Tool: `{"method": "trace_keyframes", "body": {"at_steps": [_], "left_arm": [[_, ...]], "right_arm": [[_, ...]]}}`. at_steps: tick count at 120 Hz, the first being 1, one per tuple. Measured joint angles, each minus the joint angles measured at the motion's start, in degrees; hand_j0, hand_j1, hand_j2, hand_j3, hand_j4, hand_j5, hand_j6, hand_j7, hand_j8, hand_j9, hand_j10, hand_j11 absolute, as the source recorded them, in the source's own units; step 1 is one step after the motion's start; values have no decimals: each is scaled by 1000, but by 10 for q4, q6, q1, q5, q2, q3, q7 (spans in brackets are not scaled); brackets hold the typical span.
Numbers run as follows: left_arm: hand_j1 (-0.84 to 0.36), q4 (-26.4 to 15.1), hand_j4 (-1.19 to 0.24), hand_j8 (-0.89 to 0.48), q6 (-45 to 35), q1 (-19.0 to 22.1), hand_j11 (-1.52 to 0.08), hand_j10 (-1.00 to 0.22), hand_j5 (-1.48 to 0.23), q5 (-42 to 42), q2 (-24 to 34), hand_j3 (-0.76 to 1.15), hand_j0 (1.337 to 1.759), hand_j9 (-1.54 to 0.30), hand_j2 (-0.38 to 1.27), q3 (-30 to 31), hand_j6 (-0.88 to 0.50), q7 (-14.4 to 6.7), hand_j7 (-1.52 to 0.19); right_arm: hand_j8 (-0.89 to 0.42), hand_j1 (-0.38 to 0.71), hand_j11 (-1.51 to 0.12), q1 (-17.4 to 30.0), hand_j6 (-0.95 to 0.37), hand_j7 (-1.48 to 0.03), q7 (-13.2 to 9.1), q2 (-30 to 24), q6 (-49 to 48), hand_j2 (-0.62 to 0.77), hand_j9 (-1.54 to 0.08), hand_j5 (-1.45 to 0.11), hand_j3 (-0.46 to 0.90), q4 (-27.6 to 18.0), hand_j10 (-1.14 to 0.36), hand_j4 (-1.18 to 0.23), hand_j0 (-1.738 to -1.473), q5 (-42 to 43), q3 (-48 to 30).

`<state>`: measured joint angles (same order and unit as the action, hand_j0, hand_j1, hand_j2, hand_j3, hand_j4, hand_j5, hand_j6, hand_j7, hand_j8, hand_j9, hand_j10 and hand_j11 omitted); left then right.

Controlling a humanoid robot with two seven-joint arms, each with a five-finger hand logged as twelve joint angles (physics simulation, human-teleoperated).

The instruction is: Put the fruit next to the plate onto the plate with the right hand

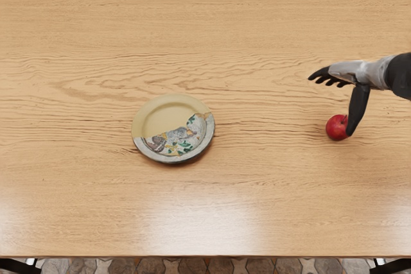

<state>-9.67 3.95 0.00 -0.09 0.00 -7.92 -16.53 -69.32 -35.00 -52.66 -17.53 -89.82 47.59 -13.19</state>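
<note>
Fruit [334,127]: small, round, red, sitting on the bare wood of the table [257,210] over on the right side of my view, well apart from the plate. It's on the tabletop, not on the plate.

Right hand [350,74] comes in from the right edge, just above the fruit in the pic. The hand is spread: dark fingers [321,76] fan out toward the left, slightly curled at the tips, closed on nothing. One long dark digit [358,107], thumb I think, points down-frame & its tip lies against the fruit's right side. Looks like touching, but from this one angle I can't tell whether it presses the fruit or just overlaps it. No pinch, since the other fingers are well clear of the fruit. Palm & wrist are light grey, forearm dark at the frame edge.

Plate [160,115]: round, flat on the table, a bit left of centre. Its upper-left part is plain yellow, the lower-right part has a painted pattern in grey, blue & green w/ a grey rim. I see its whole inner face.

Table is light wood w/ strong grain, glare along the near edge. Past that edge a strip of stone-tile floor [192,266] shows.
</note>
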Motion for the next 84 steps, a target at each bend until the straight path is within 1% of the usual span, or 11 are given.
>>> {"method": "trace_keyframes", "body": {"at_steps": [19, 33, 46, 65, 84], "left_arm": [[337, 0, -10, -10, 0, 0, -13, -10, -13, 0, 0, 0, 1658, -13, 2, 0, -10, 0, -13], [337, 0, -10, -10, 0, 0, -13, -10, -13, 0, 0, 0, 1658, -13, 2, 0, -10, 0, -13], [337, 0, -10, -10, 0, 0, -13, -10, -13, 0, 0, 0, 1658, -13, 2, 0, -10, 0, -13], [337, 0, -10, -10, 0, 0, -13, -10, -13, 0, 0, 0, 1658, -13, 2, 0, -10, 0, -13], [337, 0, -10, -10, 0, 0, -13, -10, -13, 0, 0, 0, 1658, -13, 2, 0, -10, 0, -13]], "right_arm": [[-130, -204, -160, 34, -131, -160, 0, -20, 105, -23, -160, -160, 0, -44, -128, -129, -1658, 57, 3], [-138, -195, -170, 72, -140, -170, 0, -24, 148, -24, -170, -171, 0, -68, -136, -137, -1658, 75, 4], [-169, -159, -210, 95, -171, -209, 0, -20, 167, -29, -210, -210, 0, -75, -167, -168, -1658, 83, 4], [-260, -50, -328, 105, -262, -328, 0, -15, 178, -47, -329, -329, 0, -77, -258, -260, -1658, 87, 4], [-309, 9, -392, 118, -311, -392, 0, -14, 210, -56, -393, -393, 0, -77, -307, -308, -1658, 108, 4]]}}
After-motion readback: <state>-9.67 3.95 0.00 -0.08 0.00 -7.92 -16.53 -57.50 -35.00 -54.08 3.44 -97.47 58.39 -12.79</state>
